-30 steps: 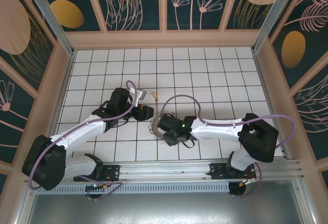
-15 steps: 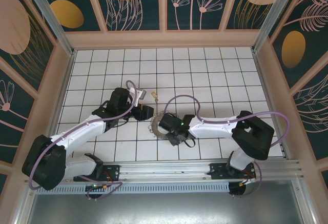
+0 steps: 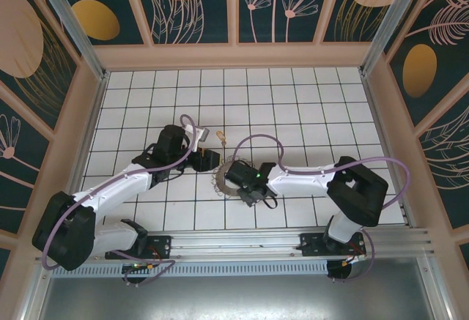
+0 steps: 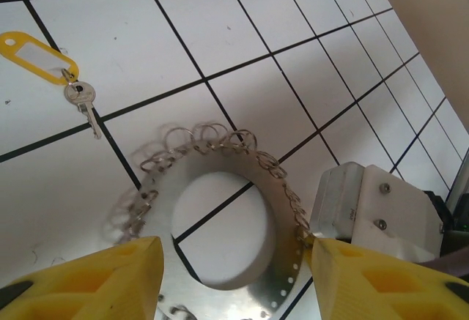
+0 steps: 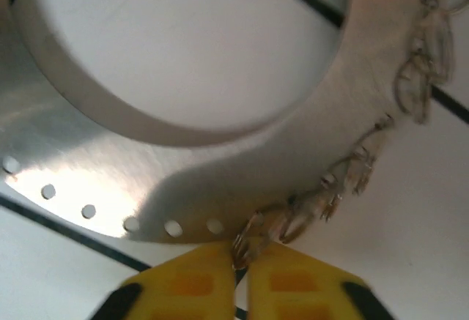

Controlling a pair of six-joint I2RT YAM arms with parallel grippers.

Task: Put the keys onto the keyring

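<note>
I'm looking at a white bench (image 3: 293,93) gridded in black, dark floral wall panels (image 3: 194,5) around it, and a yellow tag (image 4: 33,55) lying flat.

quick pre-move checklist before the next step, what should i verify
1. Right hand shut on a wire loop at the keyring's rim: ok.
2. Left hand open, raised clear of the keyring: ok.
3. Key lying free on the table, apart from the keyring: ok.
4. Key free of attachments: not ok, a yellow tag hangs on it.
5. Key on the keyring: not ok, not yet done.
6. Wire loop spread enough to take the key: cannot tell.
</note>
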